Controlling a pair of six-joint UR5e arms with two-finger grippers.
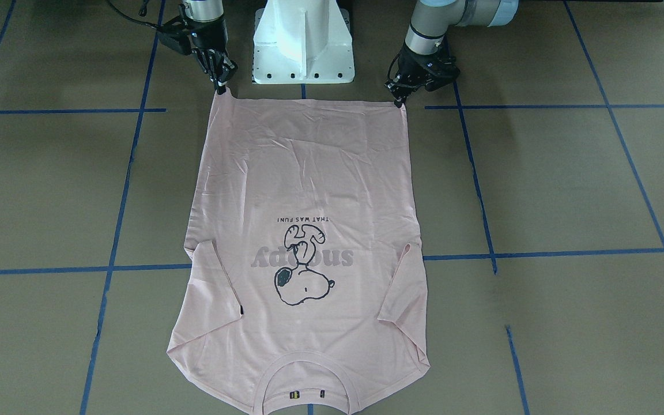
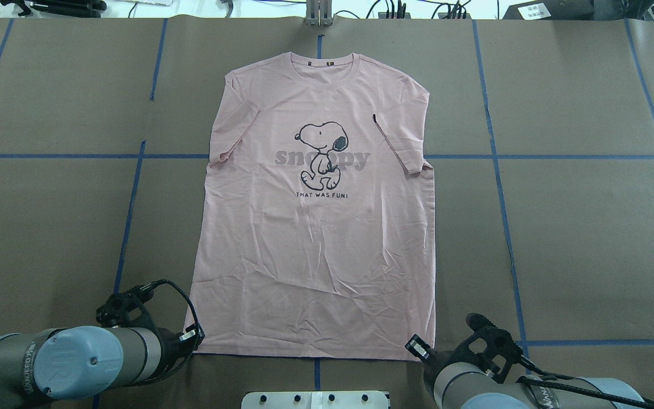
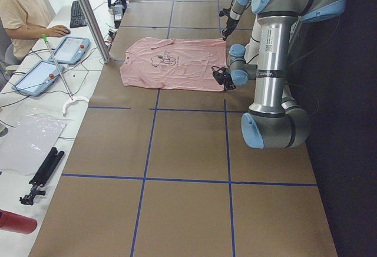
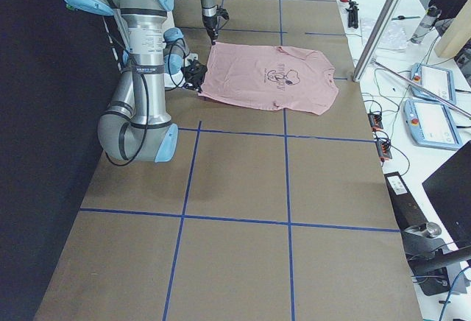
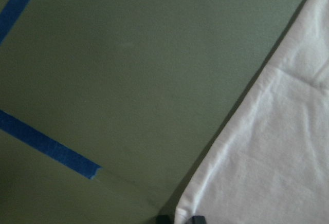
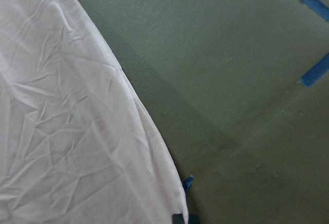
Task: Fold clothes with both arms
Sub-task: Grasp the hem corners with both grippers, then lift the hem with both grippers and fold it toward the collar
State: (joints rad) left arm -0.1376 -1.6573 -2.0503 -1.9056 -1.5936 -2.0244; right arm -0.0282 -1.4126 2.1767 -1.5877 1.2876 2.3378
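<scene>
The pale pink T-shirt (image 1: 309, 173) lies flat with the dog print up, its collar at the far side from me and both sleeves folded in over the body. My left gripper (image 1: 399, 102) is shut on one hem corner. My right gripper (image 1: 221, 89) is shut on the other. Only the right gripper's corner is drawn up into a small point. From overhead, the left gripper (image 2: 196, 335) and right gripper (image 2: 418, 347) sit at the near corners of the shirt (image 2: 315, 238). In each wrist view the hem corner runs down between the fingertips (image 5: 196, 219) (image 6: 177, 218).
The white pedestal base (image 1: 303, 46) stands between the arms, just behind the hem. Blue tape lines (image 1: 136, 109) cross the brown table cover. A person (image 3: 23, 9) sits at a side desk with teach pendants (image 3: 35, 74) and a slanted metal post (image 3: 88, 15).
</scene>
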